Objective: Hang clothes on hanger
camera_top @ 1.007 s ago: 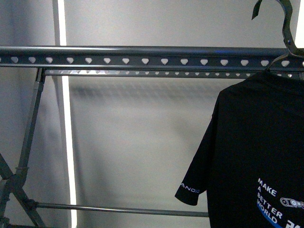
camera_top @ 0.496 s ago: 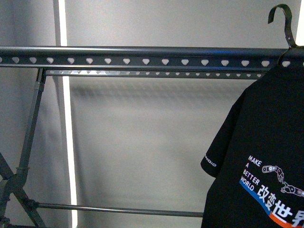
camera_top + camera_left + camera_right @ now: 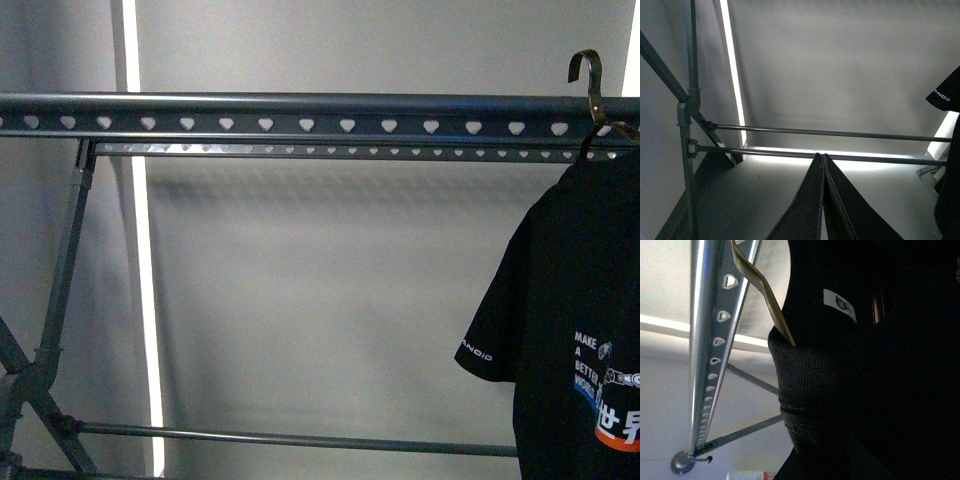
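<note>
The black printed T-shirt (image 3: 580,330) hangs at the far right of the front view on a small metal hook (image 3: 590,75), held just in front of the dark grey drying rack's top rail (image 3: 300,115) with heart-shaped holes. In the right wrist view the shirt's ribbed collar (image 3: 805,385) fills the frame beside the rail (image 3: 715,340); my right gripper is shut on the shirt and hidden by the cloth. My left gripper (image 3: 823,165) is shut and empty, low before the rack's lower bars (image 3: 830,133). A sleeve (image 3: 946,92) shows at that view's edge.
The rack's crossed legs (image 3: 40,370) stand at the left. A second punched rail (image 3: 330,152) runs behind the top one, and a lower crossbar (image 3: 300,438) spans the bottom. A grey wall with a bright vertical strip (image 3: 140,300) is behind.
The shirt and its hook have moved right and down, the hook now lower, closer to the top rail. Less of the print shows.
</note>
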Controlling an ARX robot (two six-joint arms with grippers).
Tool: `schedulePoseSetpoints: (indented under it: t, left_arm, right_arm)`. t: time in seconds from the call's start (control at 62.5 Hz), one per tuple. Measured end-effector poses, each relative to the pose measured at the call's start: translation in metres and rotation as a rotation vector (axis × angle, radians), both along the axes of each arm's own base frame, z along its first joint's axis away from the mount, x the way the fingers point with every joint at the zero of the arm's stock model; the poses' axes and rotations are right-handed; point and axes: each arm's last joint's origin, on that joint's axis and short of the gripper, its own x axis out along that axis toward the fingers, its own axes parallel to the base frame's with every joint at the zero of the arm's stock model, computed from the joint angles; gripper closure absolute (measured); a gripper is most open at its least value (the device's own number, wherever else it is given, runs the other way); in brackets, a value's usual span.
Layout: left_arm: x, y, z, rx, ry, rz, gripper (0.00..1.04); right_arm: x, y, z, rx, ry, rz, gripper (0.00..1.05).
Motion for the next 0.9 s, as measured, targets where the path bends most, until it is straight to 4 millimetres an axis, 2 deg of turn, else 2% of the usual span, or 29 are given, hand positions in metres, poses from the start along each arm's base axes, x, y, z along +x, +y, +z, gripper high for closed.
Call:
schedulePoseSetpoints:
  t: [0.352, 0.432, 0.528, 0.608, 0.656, 0.703, 0.815, 0.895]
  left_arm:
    - [-0.021, 0.000, -0.019, 0.000, -0.006, 0.000, 1.01]
    - [-0.024, 0.000, -0.021, 0.000, -0.006, 0.000, 1.01]
    - [-0.030, 0.000, -0.026, 0.000, -0.006, 0.000, 1.01]
    - [-0.033, 0.000, -0.027, 0.000, -0.007, 0.000, 1.01]
    - [-0.035, 0.000, -0.029, 0.000, -0.007, 0.000, 1.01]
    - [-0.038, 0.000, -0.031, 0.000, -0.007, 0.000, 1.01]
    - [-0.042, 0.000, -0.033, 0.000, -0.008, 0.000, 1.01]
    - [-0.044, 0.000, -0.035, 0.000, -0.008, 0.000, 1.01]
  right_arm:
    - [0.017, 0.008, -0.020, 0.050, 0.052, -0.031, 1.01]
    - [0.017, 0.009, -0.022, 0.043, 0.051, -0.037, 0.92]
    - [0.015, 0.008, -0.030, -0.010, 0.043, -0.072, 0.74]
    - [0.009, 0.006, -0.034, -0.084, 0.009, -0.113, 0.64]
    - [-0.001, 0.005, -0.035, -0.156, -0.038, -0.141, 0.55]
    - [-0.023, 0.002, -0.029, -0.283, -0.150, -0.169, 0.43]
    - [-0.085, 0.004, -0.004, -0.532, -0.434, -0.201, 0.22]
    - [-0.129, 0.012, 0.003, -0.709, -0.589, -0.201, 0.09]
